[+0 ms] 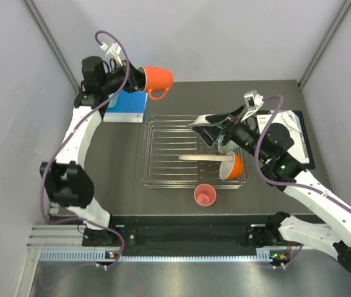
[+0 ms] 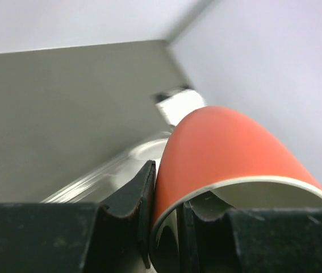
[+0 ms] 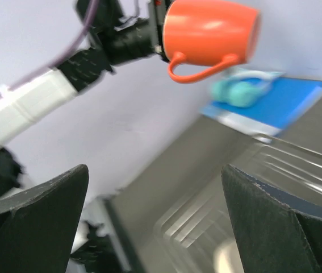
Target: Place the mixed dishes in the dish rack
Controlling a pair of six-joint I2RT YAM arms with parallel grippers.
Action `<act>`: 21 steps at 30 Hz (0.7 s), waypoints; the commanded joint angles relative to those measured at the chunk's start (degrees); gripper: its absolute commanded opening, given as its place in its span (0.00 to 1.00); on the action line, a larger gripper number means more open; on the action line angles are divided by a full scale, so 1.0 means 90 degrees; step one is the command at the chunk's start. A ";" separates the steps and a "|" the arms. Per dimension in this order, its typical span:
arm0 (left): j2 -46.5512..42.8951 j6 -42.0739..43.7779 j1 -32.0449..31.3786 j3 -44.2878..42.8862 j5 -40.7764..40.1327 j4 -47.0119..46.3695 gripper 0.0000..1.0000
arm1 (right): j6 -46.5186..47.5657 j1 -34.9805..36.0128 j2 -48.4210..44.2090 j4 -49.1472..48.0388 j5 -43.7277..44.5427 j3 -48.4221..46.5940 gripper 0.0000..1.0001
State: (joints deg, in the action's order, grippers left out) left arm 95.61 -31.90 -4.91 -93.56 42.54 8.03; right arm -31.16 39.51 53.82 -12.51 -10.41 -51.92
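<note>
Currently: left gripper (image 1: 139, 78) clamped on the rim of the orange mug (image 1: 157, 78), mug sideways, handle down, aloft beyond the far-left corner of the dish rack (image 1: 145, 148); rack lies rightward and nearer. Also: right gripper (image 1: 203, 130) spread wide, empty, over the rack's right half.

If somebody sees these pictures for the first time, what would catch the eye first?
The orange handled mug stands out first: the left pincer holds it sideways in the air, above the far left part of the table. Next come the white-inside orange bowl, leaning at the right end of the dish rack near the open right pincer, and the pink cup, just in front of the rack.
</note>
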 commanded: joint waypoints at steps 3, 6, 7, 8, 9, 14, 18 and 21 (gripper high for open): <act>-0.2115 -0.2032 -0.0109 0.1157 0.1864 -0.3150 0.00 | -0.2912 -0.0035 0.0892 -0.3922 -0.2260 0.0561 1.00; -0.2508 -0.2022 -0.0187 0.1284 0.1806 -0.3042 0.00 | -0.3938 0.0014 0.1245 -0.5196 -0.2212 0.0944 1.00; -0.2586 -0.1974 -0.0207 0.1332 0.1661 -0.2877 0.00 | -0.4066 0.0044 0.1275 -0.5269 -0.2154 0.0945 1.00; -0.2761 -0.1963 -0.0226 0.1410 0.1563 -0.2885 0.00 | -0.4019 0.0083 0.1295 -0.5231 -0.2095 0.0877 1.00; -0.2830 -0.1934 -0.0236 0.1595 0.1465 -0.2875 0.00 | -0.3816 0.0228 0.1314 -0.5028 -0.2056 0.0789 1.00; -0.3298 -0.1700 -0.0412 0.2279 0.0723 -0.2797 0.00 | -0.3482 0.0697 0.1490 -0.4675 -0.1822 0.0243 0.99; -0.3514 -0.1602 -0.0490 0.2670 0.0342 -0.2699 0.00 | -0.3248 0.1068 0.1734 -0.4605 -0.1626 0.0027 0.99; -0.3583 -0.1680 -0.0509 0.2826 0.0283 -0.2787 0.00 | -0.3014 0.1235 0.1997 -0.4713 -0.1567 -0.0178 0.97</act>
State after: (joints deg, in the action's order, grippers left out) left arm 65.84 -46.11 -9.17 -68.71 49.56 -12.58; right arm -61.39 48.45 68.86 -51.24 -26.00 -49.56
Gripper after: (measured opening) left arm 0.231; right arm 0.987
